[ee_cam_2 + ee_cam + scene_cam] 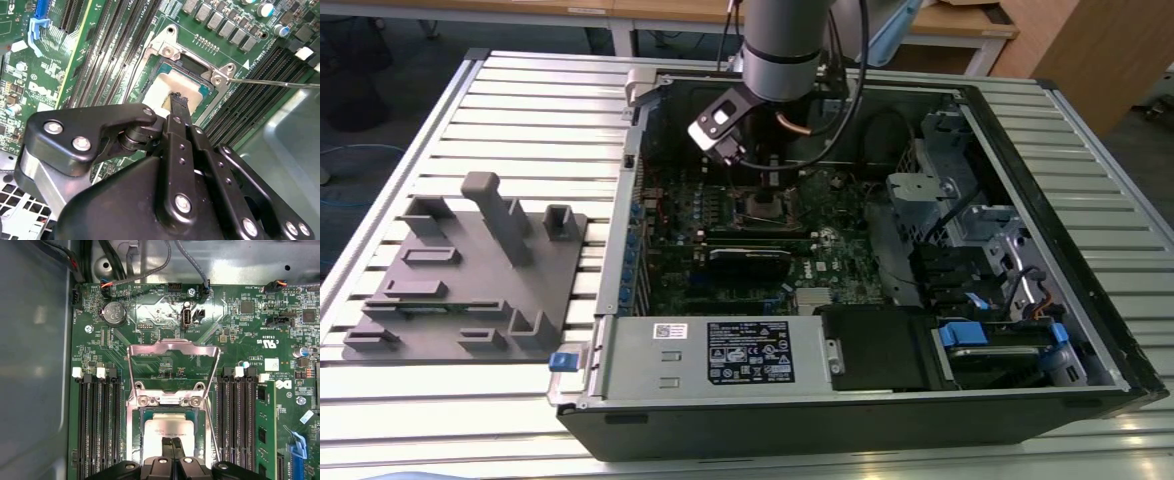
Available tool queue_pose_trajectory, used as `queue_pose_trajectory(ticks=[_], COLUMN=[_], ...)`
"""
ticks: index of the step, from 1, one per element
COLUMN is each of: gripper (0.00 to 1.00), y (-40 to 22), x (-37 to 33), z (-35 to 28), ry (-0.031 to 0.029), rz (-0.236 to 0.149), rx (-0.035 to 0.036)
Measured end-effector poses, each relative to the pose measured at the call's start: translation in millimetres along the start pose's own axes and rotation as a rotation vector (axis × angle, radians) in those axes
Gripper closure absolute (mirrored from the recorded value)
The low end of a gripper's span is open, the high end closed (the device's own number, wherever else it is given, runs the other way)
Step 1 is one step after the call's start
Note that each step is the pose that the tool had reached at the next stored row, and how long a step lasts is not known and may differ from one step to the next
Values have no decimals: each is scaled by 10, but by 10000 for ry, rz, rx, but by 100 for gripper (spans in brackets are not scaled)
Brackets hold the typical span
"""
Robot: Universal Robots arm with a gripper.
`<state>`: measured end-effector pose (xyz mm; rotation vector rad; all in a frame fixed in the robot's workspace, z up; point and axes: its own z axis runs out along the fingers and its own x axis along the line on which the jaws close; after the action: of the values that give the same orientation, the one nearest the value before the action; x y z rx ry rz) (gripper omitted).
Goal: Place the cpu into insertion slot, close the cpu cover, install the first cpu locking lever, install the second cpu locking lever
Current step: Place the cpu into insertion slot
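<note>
Near the middle of the motherboard [240, 325], the cpu [167, 427] lies flat in the insertion slot [131, 432]. The cpu cover [173, 345] stands raised from one edge of the slot. The gripper [172, 441] has its fingers pressed together with nothing between them, tips over the cpu; contact cannot be told. Memory slots [97, 425] flank the slot closely on two sides. A thin lever [270, 82] juts free from one slot corner. A printed label sticker [750, 352] sits along one edge of the computer case [854, 432].
</note>
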<state>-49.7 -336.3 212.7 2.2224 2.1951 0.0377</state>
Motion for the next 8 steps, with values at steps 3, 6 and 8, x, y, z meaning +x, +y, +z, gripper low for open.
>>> queue_pose_trajectory(ticks=[3, 6, 8], gripper=[90, 90, 90], y=[1, 1, 2], x=[0, 0, 1], z=[-25, -48, -56], ry=[0, 0, 2], rz=[0, 0, 0], rx=[0, 0, -1])
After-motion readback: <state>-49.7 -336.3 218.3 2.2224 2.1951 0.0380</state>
